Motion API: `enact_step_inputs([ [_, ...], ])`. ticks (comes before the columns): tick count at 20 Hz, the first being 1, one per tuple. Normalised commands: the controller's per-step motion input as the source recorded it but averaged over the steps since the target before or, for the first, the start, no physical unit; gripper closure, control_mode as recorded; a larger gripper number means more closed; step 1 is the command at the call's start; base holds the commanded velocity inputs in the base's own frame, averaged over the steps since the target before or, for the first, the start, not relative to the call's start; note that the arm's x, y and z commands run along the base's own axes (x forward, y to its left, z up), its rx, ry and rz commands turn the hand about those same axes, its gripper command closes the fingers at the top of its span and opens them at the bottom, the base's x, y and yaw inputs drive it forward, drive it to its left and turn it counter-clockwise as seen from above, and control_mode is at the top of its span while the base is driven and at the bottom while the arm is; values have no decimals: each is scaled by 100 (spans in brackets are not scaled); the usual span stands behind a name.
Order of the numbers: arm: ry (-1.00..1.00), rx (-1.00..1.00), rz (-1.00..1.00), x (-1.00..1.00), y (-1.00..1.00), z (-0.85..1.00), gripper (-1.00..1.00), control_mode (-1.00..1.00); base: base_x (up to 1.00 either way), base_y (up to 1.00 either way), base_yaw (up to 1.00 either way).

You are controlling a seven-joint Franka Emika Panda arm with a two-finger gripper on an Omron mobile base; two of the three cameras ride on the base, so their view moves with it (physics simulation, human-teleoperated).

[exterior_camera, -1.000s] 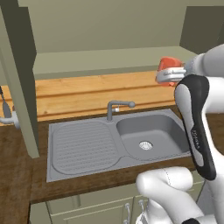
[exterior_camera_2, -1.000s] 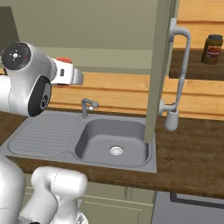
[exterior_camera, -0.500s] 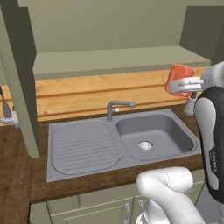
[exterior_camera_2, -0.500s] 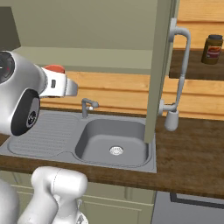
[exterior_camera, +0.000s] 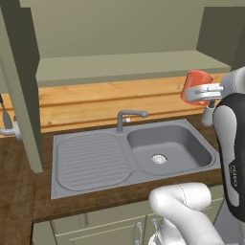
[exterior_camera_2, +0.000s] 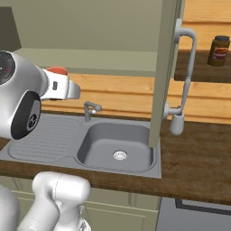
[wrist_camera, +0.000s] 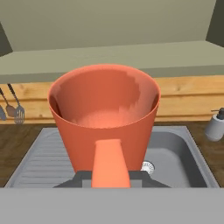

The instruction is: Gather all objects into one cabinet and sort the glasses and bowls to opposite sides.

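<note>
Step in hand: transport. The hand (exterior_camera: 203,91) grips the salmon-orange cup (wrist_camera: 104,116), carried upright above the sink (exterior_camera: 165,153). Next move: raise it onto the cabinet shelf (exterior_camera: 129,64)

We cannot read any words or numbers here. The red label on the brown jar (exterior_camera_2: 219,50) is too blurry to read.

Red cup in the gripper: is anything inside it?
The red cup, held in the shut gripper, looks empty: the hand view shows bare inner wall down to a pale floor. The near part of the floor is covered by the front rim.
</note>
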Motion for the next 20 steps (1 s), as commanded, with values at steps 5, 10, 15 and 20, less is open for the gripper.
enact_step_inputs([
  [5, 0, 0, 0, 0, 0, 0, 100, 100, -31, 0, 0],
  [10, 0, 0, 0, 0, 0, 0, 100, 100, -85, 0, 1],
  [15, 0, 0, 0, 0, 0, 0, 100, 100, -100, 2, 34],
  [20, 0, 0, 0, 0, 0, 0, 100, 100, -100, 45, 76],
])
